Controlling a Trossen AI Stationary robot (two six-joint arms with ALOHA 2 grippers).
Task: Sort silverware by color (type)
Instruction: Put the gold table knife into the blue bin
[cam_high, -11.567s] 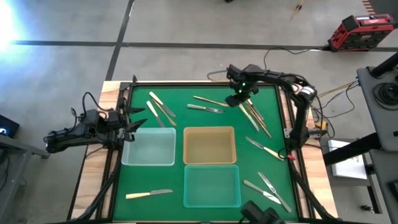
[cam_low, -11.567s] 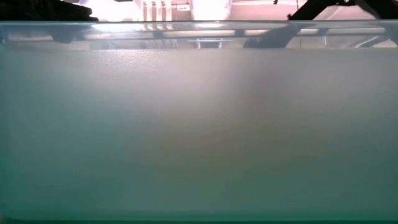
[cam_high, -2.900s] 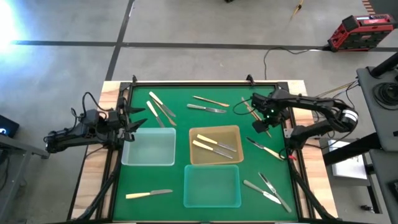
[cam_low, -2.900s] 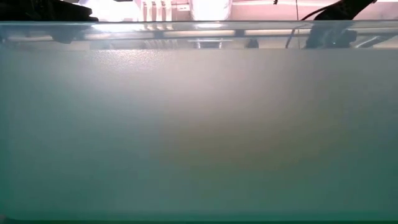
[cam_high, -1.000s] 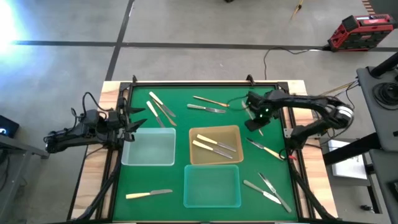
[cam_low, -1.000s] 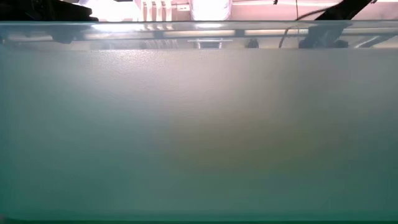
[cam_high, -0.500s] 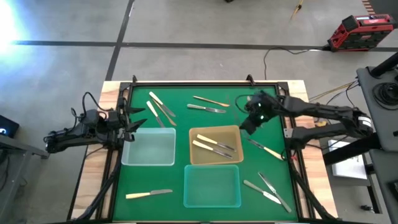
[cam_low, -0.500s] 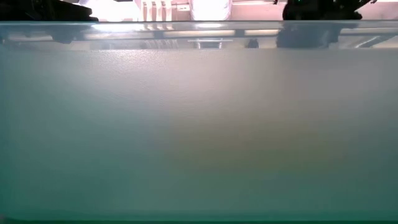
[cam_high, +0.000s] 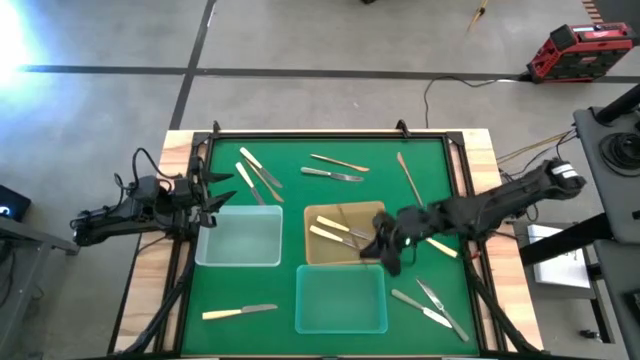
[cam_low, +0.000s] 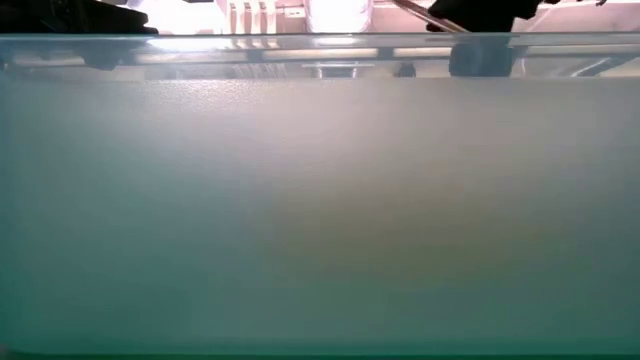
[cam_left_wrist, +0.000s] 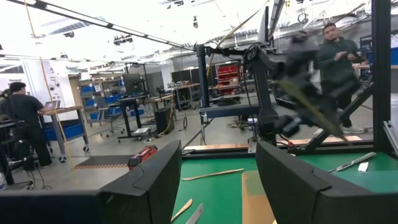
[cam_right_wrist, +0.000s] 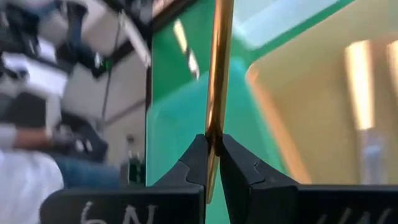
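Observation:
My right gripper (cam_high: 383, 248) reaches in from the table's right and hovers at the amber tray's (cam_high: 312, 252) near right corner, shut on a slim gold piece (cam_right_wrist: 219, 74). Two cream-handled pieces (cam_high: 333, 233) lie in that tray. One more gold piece (cam_high: 408, 177) lies on the green mat toward the far right. Other silverware lies scattered: far left (cam_high: 258, 170), far middle (cam_high: 335, 168), near left (cam_high: 240, 312), near right (cam_high: 430, 302). My left gripper (cam_left_wrist: 217, 180) waits open at the table's left edge (cam_high: 213, 195). My right gripper pinches the gold piece between its two fingertips (cam_right_wrist: 198, 155), near one end (cam_right_wrist: 213, 134). The piece sticks out sideways, crosswise to the fingers. It looks lifted clear of the trays, above the tray rim in the low view.
A clear tray (cam_high: 240, 237) sits left of the amber one and a green tray (cam_high: 340, 298) sits nearer. The green tray's wall (cam_low: 320, 200) fills the low view. A cream-handled piece (cam_high: 432, 242) lies under the right arm. People stand in the room beyond.
My right gripper has swung from the far right of the mat toward the near edge and the left, ending over the amber tray's near right corner. It has carried the gold piece along. One gold piece has stayed on the mat.

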